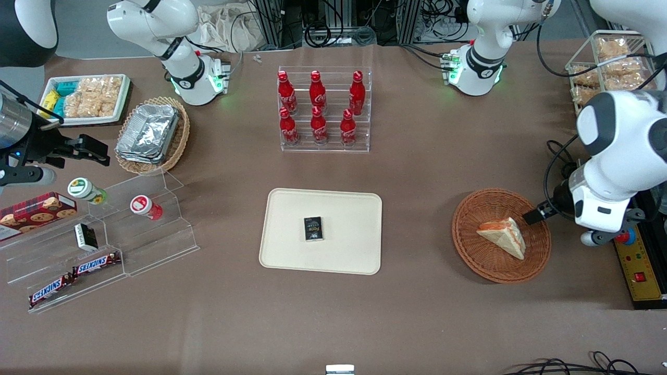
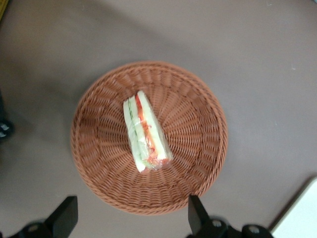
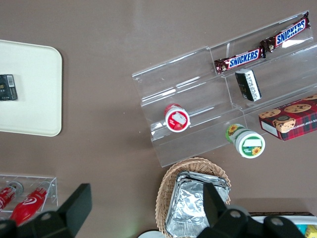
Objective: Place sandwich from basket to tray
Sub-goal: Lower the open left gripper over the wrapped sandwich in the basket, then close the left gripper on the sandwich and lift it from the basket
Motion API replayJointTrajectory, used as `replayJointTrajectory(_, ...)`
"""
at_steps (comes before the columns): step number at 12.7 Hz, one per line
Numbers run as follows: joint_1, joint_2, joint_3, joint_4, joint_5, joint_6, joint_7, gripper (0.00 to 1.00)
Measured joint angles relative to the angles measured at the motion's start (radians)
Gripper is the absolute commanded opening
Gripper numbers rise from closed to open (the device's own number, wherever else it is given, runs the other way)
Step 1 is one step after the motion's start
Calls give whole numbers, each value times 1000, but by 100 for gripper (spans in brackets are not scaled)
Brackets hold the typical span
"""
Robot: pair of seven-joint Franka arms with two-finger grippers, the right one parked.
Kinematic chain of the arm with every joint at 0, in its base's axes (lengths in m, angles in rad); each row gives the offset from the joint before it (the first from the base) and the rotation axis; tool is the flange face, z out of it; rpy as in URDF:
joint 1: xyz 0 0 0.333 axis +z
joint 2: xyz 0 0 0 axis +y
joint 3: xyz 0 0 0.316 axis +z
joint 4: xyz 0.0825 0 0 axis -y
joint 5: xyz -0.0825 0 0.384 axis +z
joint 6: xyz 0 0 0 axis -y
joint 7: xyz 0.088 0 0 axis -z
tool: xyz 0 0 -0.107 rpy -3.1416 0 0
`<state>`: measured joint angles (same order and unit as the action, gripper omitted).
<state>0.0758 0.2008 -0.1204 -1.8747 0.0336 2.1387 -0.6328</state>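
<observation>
Nothing moved yet: sandwich (image 2: pixel 145 133) lies mid-basket (image 2: pixel 99 153), near the desk's working-arm end. My gripper (image 2: pixel 131 218) hovers above the basket rim, jaws apart, empty. Grasp, carry, drop on tray (image 1: pixel 292 250) left.

Left arm (image 1: pixel 620 151) was glossy white with dark grey joint bands, black cables trailing off it. Base (image 1: pixel 477 70) showed green LEDs. Gripper (image 2: pixel 131 218) above the basket had black wedge-shaped fingers (image 2: pixel 196 213).
</observation>
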Motion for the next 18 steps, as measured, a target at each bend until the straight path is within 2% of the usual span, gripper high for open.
replayJointTrajectory(2, -1, 31, 1, -49, 0, 81, -101, 100)
replayJointTrajectory(5, -1, 81, 1, -51, 0, 111, -175, 100)
replayJointTrajectory(18, -3, 240, 1, 7, 0, 179, -324, 100)
